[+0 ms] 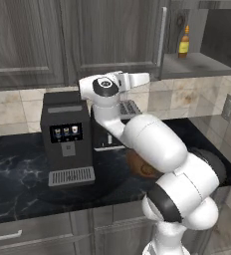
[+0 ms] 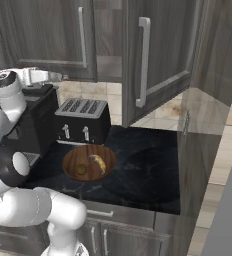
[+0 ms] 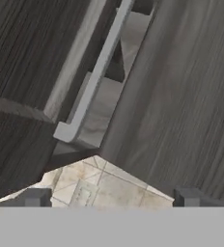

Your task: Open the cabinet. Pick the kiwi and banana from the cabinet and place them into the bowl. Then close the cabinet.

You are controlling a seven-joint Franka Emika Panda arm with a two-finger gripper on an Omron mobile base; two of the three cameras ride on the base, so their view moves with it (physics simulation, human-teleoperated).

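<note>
Fruit: we counted one kiwi [image 2: 81, 170] and one banana [image 2: 97, 163], both in the bowl [image 2: 73, 155].
Cabinet [image 2: 158, 55]: two doors, right one ajar.
Gripper [image 3: 109, 197]: we saw it spread wide, empty, just below the door handle [image 3: 97, 72].

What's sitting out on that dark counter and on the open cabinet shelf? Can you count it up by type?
Fruit: 2, the banana and the kiwi
Bowls: 1, the bowl
Appliances: 2, toaster and coffee machine
Bottles: 1, amber bottle
Total: 6

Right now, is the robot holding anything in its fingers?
No, nothing. Its fingers are spread wide apart with only air between them, near the cabinet handle.
</note>
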